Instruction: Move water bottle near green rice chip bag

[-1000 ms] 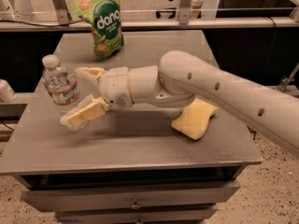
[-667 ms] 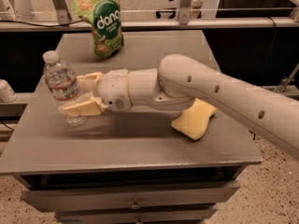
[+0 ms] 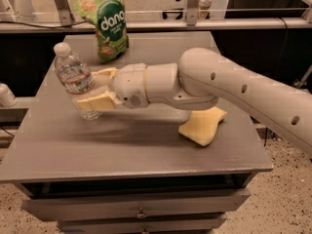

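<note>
The water bottle (image 3: 74, 77), clear with a white cap and a red-banded label, is at the left side of the grey table (image 3: 146, 147), tilted a little to the left. My gripper (image 3: 90, 89) reaches in from the right and is shut on the bottle's lower half, one yellowish finger (image 3: 95, 103) in front of it and one behind. The green rice chip bag (image 3: 111, 23) stands upright at the table's back edge, behind the bottle and a bit to its right, apart from it.
A yellow wavy sponge (image 3: 204, 126) lies on the table's right side, partly under my arm. A metal rail runs behind the table. A white object (image 3: 6, 95) sits off the left edge. Drawers (image 3: 141, 211) are below the front edge.
My fingers have closed around the bottle. The bottle has shifted up and to the right with the gripper, toward the green bag.
</note>
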Controlling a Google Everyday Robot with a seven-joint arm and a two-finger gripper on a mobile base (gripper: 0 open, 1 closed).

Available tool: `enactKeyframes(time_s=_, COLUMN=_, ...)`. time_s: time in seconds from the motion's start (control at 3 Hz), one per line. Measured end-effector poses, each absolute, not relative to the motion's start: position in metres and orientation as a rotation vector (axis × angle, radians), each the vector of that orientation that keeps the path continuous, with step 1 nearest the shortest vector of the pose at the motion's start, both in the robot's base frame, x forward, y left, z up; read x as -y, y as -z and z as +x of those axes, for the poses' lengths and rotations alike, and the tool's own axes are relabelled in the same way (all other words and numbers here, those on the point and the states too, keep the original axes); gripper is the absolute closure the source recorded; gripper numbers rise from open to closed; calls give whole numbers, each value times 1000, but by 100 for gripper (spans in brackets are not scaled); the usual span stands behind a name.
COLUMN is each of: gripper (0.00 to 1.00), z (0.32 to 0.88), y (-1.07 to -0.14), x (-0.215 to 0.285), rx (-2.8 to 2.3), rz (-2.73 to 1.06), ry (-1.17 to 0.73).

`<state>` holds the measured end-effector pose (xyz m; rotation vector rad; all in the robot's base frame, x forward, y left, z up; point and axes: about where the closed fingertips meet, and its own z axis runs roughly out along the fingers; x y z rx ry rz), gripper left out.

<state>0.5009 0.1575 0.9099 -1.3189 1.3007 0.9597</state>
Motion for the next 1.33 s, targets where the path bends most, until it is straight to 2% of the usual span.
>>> enactKeyframes(time_s=0.33, gripper=100, z=517, y=-936, x=-125, rx=-1317, rz=-1309, ry=-855)
enactKeyframes(time_s=0.67, gripper=100, z=539, y=-964, x=-72, rx=-1369, rz=-1252, ry=-720)
enactKeyframes(time_s=1.33, gripper=100, z=542, y=-965, x=-71, rx=-1363, rz=-1234, ry=-707)
